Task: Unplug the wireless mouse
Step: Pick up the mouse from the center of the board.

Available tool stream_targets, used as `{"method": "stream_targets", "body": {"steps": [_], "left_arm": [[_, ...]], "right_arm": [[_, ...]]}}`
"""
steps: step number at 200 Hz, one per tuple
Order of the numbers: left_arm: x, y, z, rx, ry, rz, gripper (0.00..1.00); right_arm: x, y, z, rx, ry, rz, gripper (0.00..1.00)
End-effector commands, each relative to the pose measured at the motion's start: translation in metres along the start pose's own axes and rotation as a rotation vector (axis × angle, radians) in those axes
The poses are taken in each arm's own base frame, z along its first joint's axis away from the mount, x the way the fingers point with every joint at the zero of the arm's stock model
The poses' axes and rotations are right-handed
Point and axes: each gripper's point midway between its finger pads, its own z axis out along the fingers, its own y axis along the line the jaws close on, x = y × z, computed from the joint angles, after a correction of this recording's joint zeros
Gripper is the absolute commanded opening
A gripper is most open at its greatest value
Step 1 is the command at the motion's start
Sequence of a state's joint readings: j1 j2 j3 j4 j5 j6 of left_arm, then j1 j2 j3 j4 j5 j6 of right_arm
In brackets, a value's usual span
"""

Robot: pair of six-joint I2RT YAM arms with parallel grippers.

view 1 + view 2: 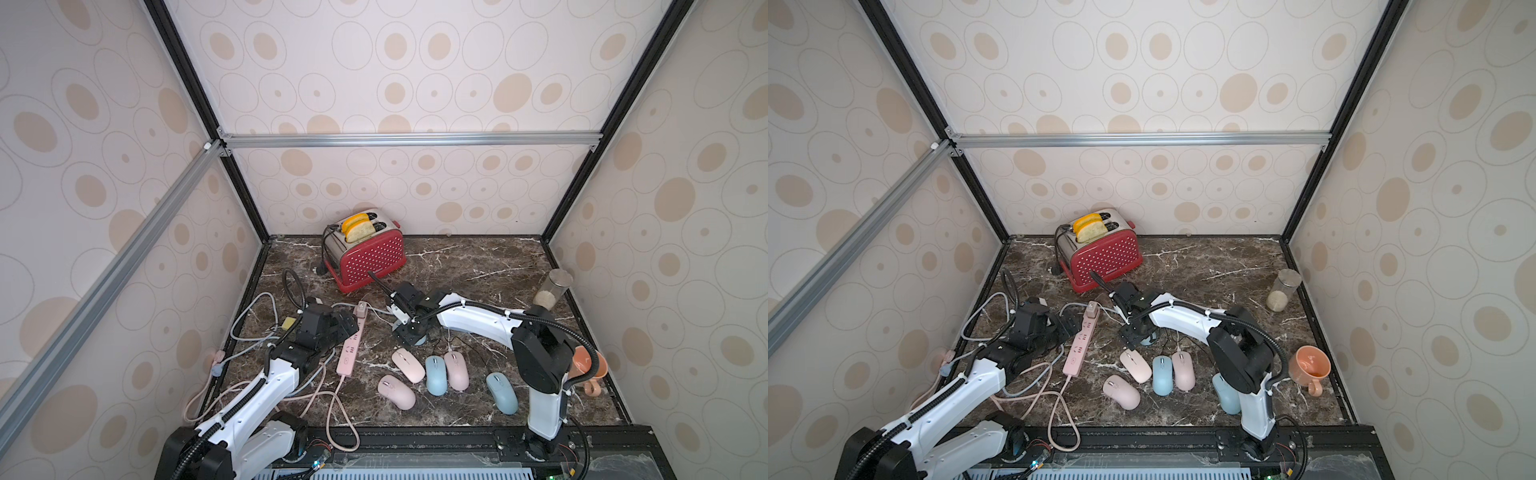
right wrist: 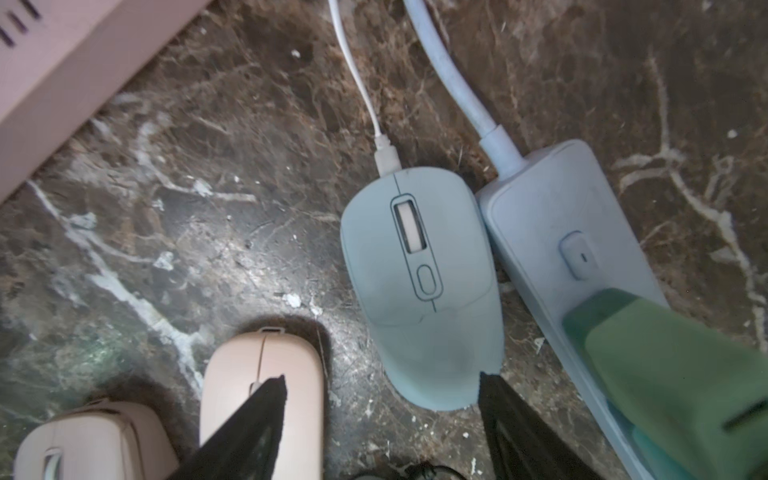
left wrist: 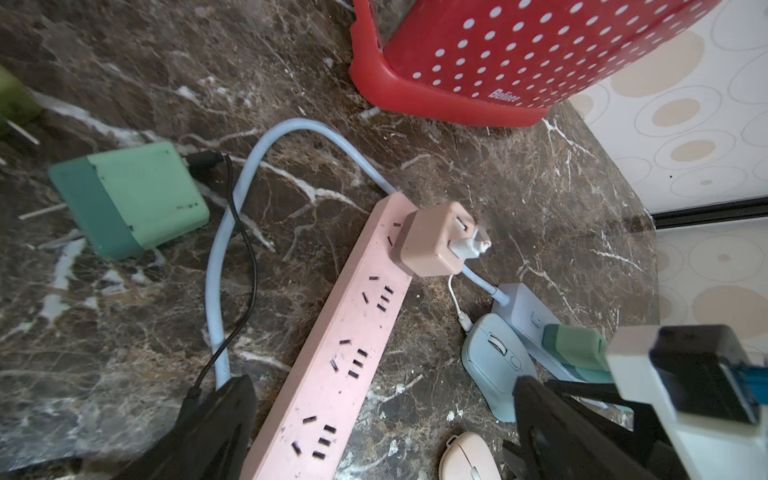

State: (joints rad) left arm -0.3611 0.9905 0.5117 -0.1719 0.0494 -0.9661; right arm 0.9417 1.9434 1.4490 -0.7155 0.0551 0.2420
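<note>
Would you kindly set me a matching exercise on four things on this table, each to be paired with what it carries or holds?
Things:
1. toaster
2. pink power strip
3. glass jar
4. blue mouse in the right wrist view

What each carries or holds:
A. pale grains at the bottom
B. white cable plugged into its front
C. bread slices sticking up from the top
D. beige charger plugged in at one end

Pairs: 1-C, 2-D, 3-A, 4-B.
</note>
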Motion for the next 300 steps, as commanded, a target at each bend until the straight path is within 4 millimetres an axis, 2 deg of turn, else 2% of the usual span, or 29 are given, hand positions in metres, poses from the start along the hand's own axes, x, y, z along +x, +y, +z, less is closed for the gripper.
{"method": "stream_targets", "body": {"steps": [1, 56, 126, 180, 228, 271, 300], "left_arm": [[0.002, -0.006, -0.001, 0.054, -0.007, -0.030, 0.99], [0.009, -0.001, -0.001, 0.065, -0.002, -0.026, 0.99], [0.010, -0.007, 0.001, 0.089, 0.014, -0.010, 0.99], [0.009, -0.019, -0.001, 0.137, 0.027, 0.000, 0.98], [0.011, -0.031, -0.001, 0.193, 0.050, 0.004, 0.98], [0.017, -0.037, -0.001, 0.236, 0.076, 0.001, 0.97], [0.017, -0.038, -0.003, 0.261, 0.067, -0.001, 0.97]], "right_arm": [[0.009, -0.011, 0.007, 0.016, 0.066, -0.014, 0.83], [0.010, -0.022, 0.022, 0.010, 0.107, 0.005, 0.84], [0.005, -0.014, 0.036, -0.030, 0.119, -0.018, 0.79], [0.009, -0.010, 0.052, -0.049, 0.131, -0.037, 0.76], [-0.002, -0.007, 0.049, -0.068, 0.055, -0.070, 0.76], [-0.004, -0.002, 0.054, -0.093, 0.039, -0.078, 0.66], [-0.009, -0.001, 0.048, -0.102, -0.003, -0.077, 0.58]]}}
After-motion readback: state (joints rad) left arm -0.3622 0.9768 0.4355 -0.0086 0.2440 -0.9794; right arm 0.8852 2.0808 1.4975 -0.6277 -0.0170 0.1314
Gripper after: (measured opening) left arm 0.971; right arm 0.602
